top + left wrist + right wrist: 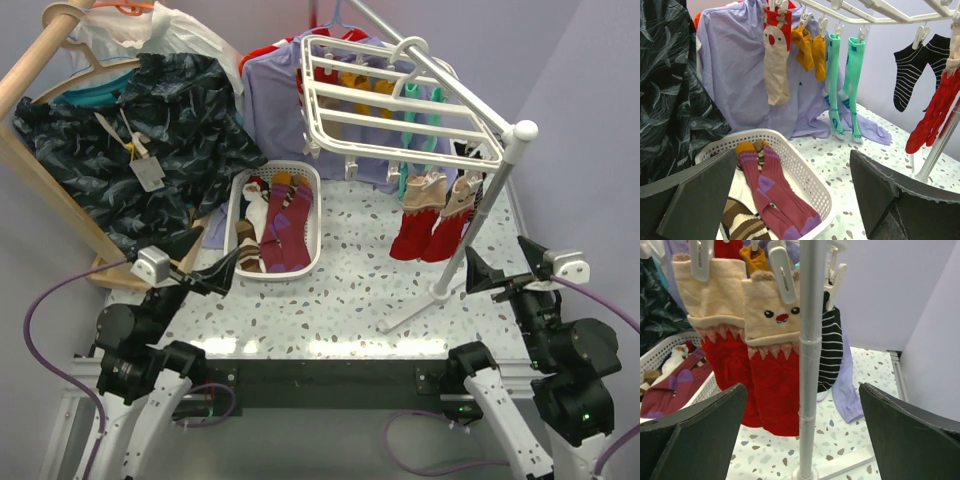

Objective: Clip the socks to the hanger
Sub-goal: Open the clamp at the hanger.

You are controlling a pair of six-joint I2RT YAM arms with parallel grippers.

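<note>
A maroon pair of socks [287, 222] [771, 191] lies in the white slotted basket [316, 215] [807, 167], purple toes toward me. A brown pair with cream stripes [248, 248] [742, 224] lies beside it. The maroon pair also shows at the left of the right wrist view [671, 389]. The white grid hanger [385, 95] [875, 10] hangs above the table's far side, with several other socks clipped under it. My left gripper [215, 270] [793, 167] is open just short of the basket. My right gripper [488, 272] [802, 392] is open, facing the stand pole [808, 365].
The hanger's white stand [468, 232] rises from a foot on the table at the right. Red reindeer socks [425, 230] [765, 390] hang low beside it. A wooden rail [35, 70] with a dark shirt [130, 150] stands left. A lavender shirt [270, 90] [735, 75] hangs behind the basket.
</note>
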